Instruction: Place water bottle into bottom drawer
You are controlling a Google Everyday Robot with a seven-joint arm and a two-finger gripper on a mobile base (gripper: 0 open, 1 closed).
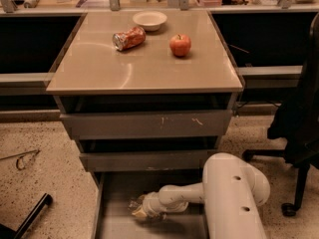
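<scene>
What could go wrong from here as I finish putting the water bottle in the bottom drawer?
1. The gripper is down inside the bottom drawer with the water bottle at its tip. Whether the bottle rests on the drawer floor is unclear, so a release might drop it and let it roll.
2. The arm appears close to the middle drawer front. Lifting straight up could strike it, so backing out first seems safer.
</scene>
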